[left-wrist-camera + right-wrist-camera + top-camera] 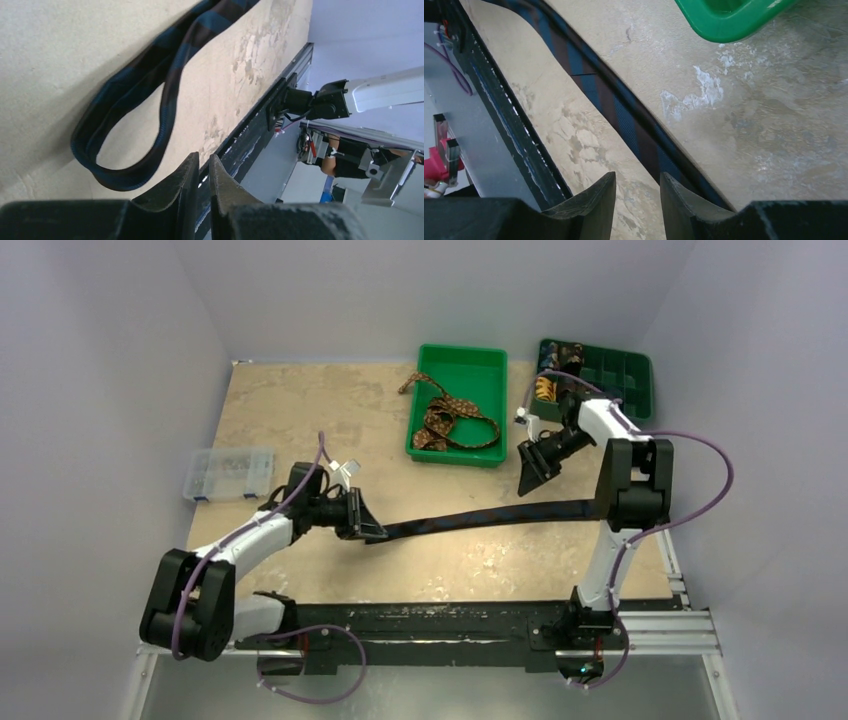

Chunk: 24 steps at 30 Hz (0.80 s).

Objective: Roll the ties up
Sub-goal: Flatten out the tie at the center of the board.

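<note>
Brown tie [441, 421] in green tray [476, 373]

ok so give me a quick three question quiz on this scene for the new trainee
1. True or false: the dark tie is already rolled into a coil.
2. The right gripper is: A) shut on the dark tie, B) open and empty, C) out of view.
3. Fill in: the brown tie lies mostly in the ____ tray.
Key: 1 false, it lies stretched out; 2 B; 3 green.
</note>
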Available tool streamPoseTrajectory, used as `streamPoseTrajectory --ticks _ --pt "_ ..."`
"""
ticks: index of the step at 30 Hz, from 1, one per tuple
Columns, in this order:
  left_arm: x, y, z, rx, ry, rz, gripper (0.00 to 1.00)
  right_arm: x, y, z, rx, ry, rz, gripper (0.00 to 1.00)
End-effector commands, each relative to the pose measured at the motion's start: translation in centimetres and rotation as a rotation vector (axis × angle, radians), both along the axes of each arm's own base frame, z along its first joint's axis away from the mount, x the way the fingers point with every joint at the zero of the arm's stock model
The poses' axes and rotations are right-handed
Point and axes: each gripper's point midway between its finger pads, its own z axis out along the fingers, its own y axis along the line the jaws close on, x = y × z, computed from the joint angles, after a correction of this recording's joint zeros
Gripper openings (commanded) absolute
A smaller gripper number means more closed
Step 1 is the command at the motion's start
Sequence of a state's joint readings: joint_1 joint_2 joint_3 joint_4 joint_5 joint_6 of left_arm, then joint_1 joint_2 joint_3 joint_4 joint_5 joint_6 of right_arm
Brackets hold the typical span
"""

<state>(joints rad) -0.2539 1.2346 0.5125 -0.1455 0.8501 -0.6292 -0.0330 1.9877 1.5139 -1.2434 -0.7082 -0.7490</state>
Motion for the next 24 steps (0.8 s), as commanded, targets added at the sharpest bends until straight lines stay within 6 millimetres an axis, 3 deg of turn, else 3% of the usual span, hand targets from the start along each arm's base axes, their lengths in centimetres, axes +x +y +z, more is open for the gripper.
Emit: streamPoseTrajectory --ticks 1,7,14,20,24 --pt "2.2 0.9 -1.5 0.051 -0.018 0.073 0.11 -0.8 1.0 -0.6 0.030 0.028 0.038 0.37" --pt "4.4 1.3 -3.9 0.101 0.039 0.079 0.06 -1.9 0.3 -3.9 -0.016 0.078 0.060 0.35" --pt "5.2 1.4 -7.1 0.143 0.122 0.035 0.03 -1.4 -1.0 -7.6 -0.113 0.084 0.043 0.32" --pt "4.6 2.0 -8.5 0.173 0.197 0.038 0.00 -1.9 -2.2 -9.0 -0.178 0.075 0.064 0.32" --pt "4.8 2.7 -9.2 0.229 0.234 0.052 0.00 -2.0 -2.5 -8.8 -0.191 0.048 0.082 0.32"
